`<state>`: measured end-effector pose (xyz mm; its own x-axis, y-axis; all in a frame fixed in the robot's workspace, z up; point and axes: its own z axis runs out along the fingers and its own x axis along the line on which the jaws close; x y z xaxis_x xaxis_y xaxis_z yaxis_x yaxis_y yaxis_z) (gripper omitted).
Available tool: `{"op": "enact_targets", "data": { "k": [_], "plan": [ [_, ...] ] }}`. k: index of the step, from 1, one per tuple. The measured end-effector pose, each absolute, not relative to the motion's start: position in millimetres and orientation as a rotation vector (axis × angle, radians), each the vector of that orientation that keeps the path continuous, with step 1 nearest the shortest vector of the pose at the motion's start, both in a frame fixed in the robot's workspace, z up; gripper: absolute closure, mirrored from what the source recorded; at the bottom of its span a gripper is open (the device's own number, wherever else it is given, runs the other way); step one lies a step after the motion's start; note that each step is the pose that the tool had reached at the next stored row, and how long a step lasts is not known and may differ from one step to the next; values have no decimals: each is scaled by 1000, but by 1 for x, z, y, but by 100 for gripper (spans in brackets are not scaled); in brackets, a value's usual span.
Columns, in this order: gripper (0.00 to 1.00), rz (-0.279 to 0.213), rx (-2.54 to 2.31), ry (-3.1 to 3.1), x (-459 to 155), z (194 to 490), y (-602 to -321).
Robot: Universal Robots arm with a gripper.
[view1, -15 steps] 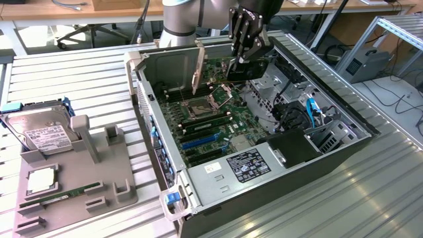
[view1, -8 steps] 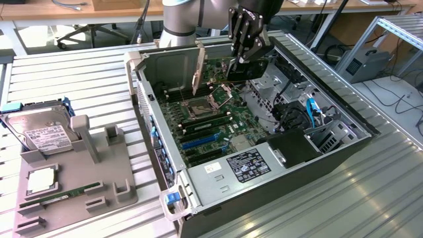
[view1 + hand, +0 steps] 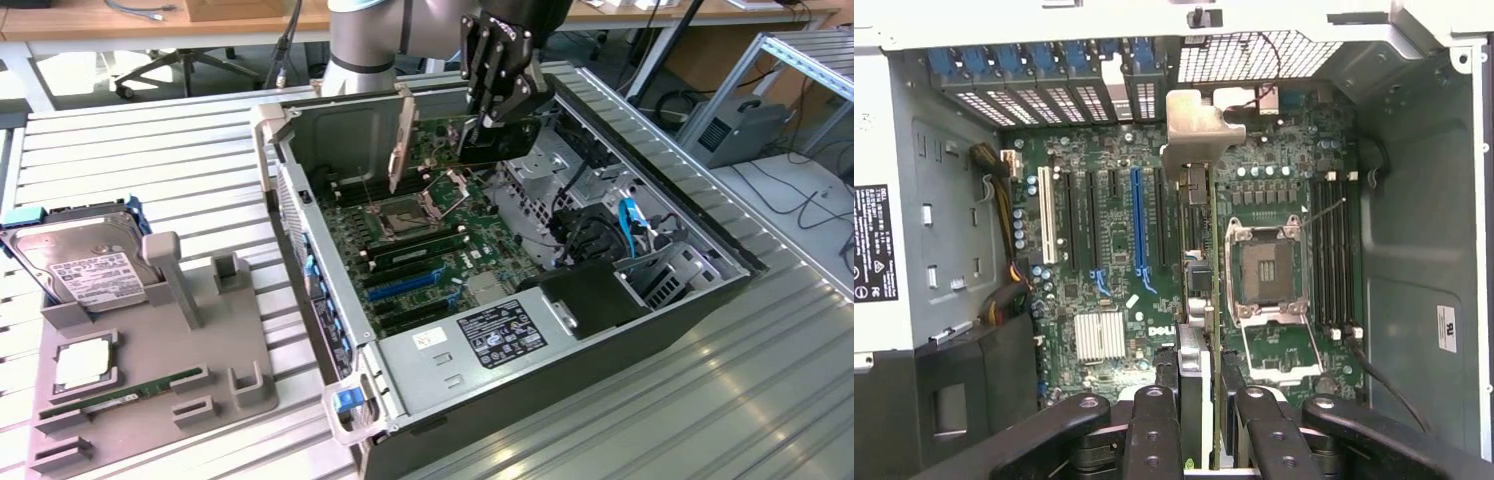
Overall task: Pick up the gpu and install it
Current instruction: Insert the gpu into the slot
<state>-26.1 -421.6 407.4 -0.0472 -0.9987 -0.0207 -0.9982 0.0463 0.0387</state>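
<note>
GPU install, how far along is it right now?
Done: the gpu has been picked up and is inside the open computer case. In hand: the gripper is shut on it, holding it on edge above the motherboard, with its metal bracket toward the case's rear slot openings. Left: the card does not look seated in a slot, so the install itself is not yet done.

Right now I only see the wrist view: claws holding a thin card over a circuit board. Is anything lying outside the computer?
Observer: Yes, a grey tray sits beside the case, on the exterior view's left.
Operator: Anything in it?
Observer: A hard drive stands at its far end.
Operator: And my card?
Observer: The gripper holds the card upright, metal bracket toward the exterior view's left.
</note>
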Motion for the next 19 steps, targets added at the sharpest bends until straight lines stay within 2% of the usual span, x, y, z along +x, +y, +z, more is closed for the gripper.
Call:
{"op": "enact_targets", "data": {
  "k": [19],
  "plan": [
    [73,-65,2266,-2155,-26,407,-421]
  ]
}}
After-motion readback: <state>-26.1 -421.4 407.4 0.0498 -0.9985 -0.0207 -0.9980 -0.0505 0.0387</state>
